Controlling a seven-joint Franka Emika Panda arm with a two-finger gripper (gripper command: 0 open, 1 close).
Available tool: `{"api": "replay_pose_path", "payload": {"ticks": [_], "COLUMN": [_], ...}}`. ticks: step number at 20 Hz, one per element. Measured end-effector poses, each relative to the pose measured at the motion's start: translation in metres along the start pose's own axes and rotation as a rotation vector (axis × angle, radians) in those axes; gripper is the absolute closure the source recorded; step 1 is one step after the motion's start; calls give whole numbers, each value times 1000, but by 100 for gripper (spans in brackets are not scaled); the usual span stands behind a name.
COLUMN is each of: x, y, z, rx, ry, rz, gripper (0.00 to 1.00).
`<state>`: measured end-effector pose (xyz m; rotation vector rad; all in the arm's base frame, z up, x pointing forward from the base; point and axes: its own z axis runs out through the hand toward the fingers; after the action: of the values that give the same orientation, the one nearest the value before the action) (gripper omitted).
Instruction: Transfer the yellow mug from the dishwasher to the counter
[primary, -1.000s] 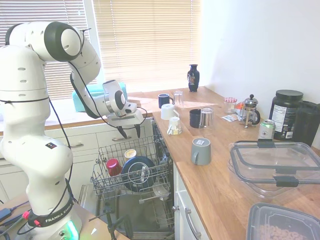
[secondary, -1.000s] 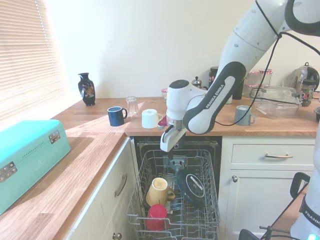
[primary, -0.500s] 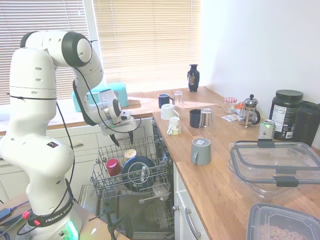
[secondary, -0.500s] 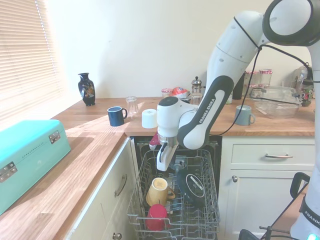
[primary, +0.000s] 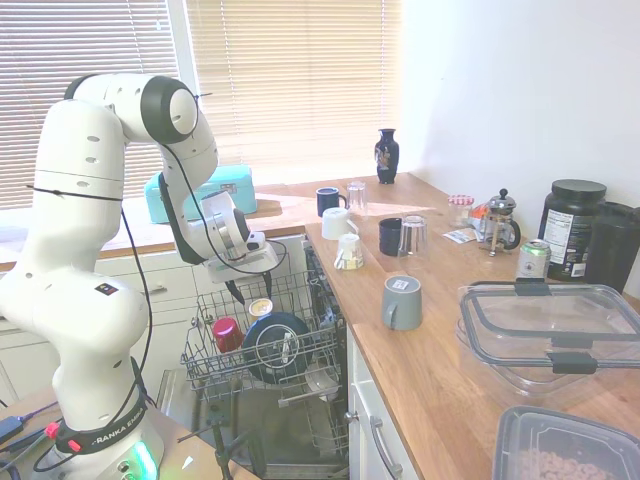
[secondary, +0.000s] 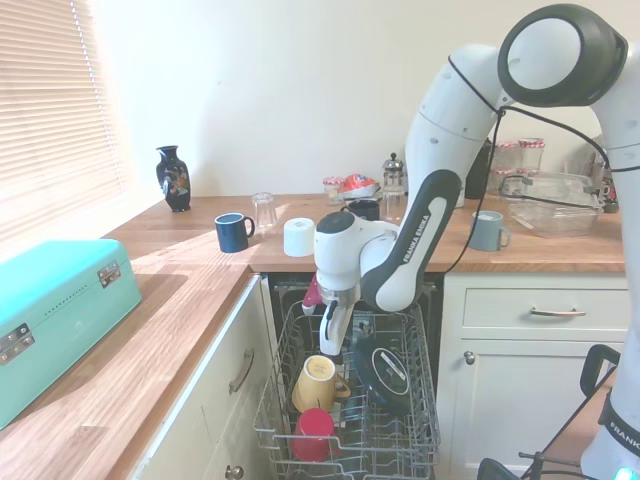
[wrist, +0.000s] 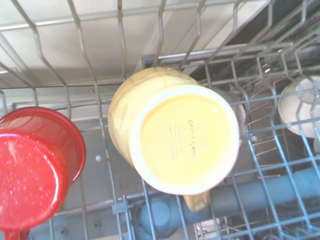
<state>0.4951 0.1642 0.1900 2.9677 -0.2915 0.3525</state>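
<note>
Yellow mug (wrist: 175, 135) sits upturned in the dishwasher (primary: 262, 345) rack, base up, slightly tilted between the wire tines. Printed mark on its base fills the middle of the wrist view. Small red cup (secondary: 314, 434) stands just beside it in the same rack, nearer the front; dark round plate (secondary: 385, 372) leans on the mug's other side. White rounded item shows at the edge of the wrist view, further along the rack; cannot identify it.

End effector (secondary: 333, 343) hangs just above the mug, pointing down into the rack, not yet touching. Fingers look parted in the second exterior view, nothing between them: released and empty.

Step in hand, by my reading: approach for the pick. Lift and transfer not begun; task is early.

Next move calls for a straight descent so the fingers straddle the mug wall or base without catching tines, then closing on it. Handle appears to stick out sideways in the wrist view, so a grip across the body seems likelier. Risk: red cup is close enough to be nudged.

Desk (primary: 440, 350) carries a blue mug (primary: 328, 201), a white mug (primary: 336, 222), a grey cup (primary: 402, 301), glasses, a clear lidded box (primary: 550, 325) that looks empty; bare wood remains near the dishwasher for set-down
</note>
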Motion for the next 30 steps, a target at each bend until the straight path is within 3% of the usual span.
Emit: {"api": "replay_pose_path", "payload": {"ticks": [17,30], "x": [7,21], "y": [-22,-31], "z": [88,131], "rx": [-20,-2], "ry": [-36,-46], "rz": [-15,-2], "gripper": [0,0]}}
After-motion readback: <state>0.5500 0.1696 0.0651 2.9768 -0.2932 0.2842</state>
